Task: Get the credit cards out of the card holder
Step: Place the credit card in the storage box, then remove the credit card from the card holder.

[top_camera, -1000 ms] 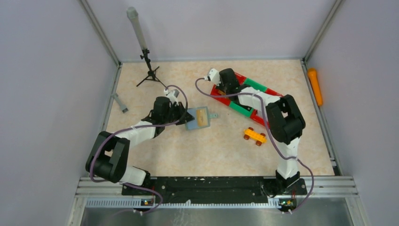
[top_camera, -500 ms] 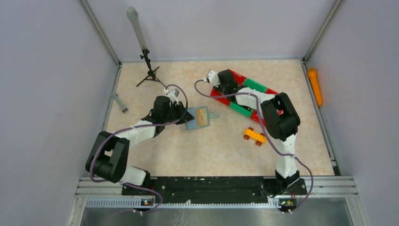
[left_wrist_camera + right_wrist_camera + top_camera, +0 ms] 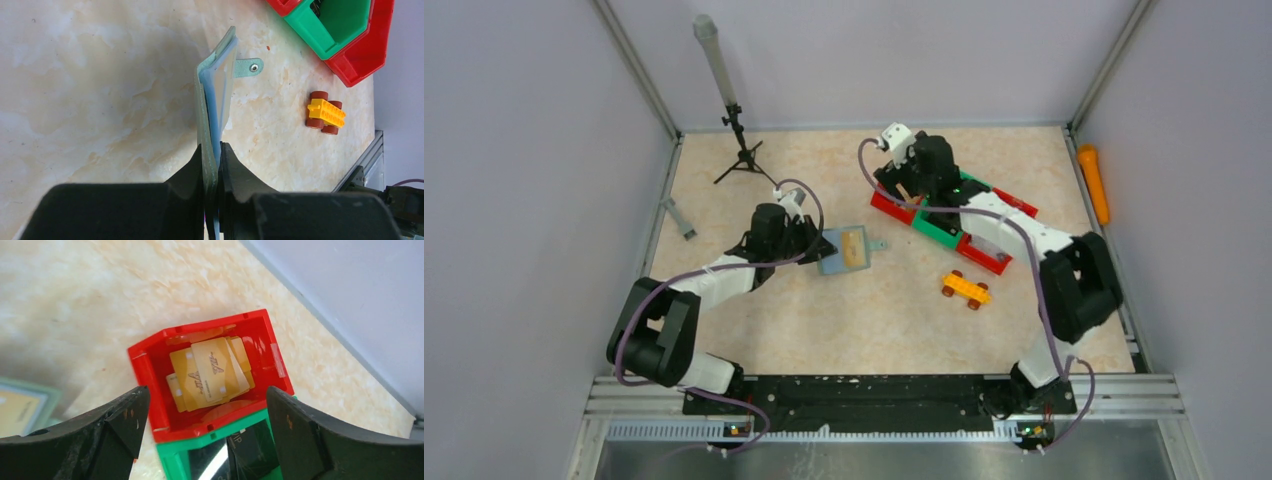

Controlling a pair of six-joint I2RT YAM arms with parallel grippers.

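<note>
1. A pale marbled bench (image 3: 824, 320) is walled in grey, with a tripod (image 3: 742, 150) standing near its far left corner. From above, the card holder (image 3: 836, 262) sits near the centre, and one of the credit cards (image 3: 854, 247) shows tan on it. The left fingers (image 3: 816, 246) grip its left edge. The right fingers (image 3: 902, 186) hang over the far end of a row of red and green bins (image 3: 959, 228). A yellow toy car (image 3: 965, 289) sits near the row's other end.
2. Left wrist: the left fingers (image 3: 212, 152) are narrow, pinched on the card holder (image 3: 215, 90), which is seen edge-on. Its tab (image 3: 248, 67) sticks out above the bench.
3. Right wrist: the right fingers (image 3: 207, 395) are spread wide and hold nothing. They are above a red bin (image 3: 145, 370) where several gold credit cards (image 3: 210, 375) lie loosely piled.
</note>
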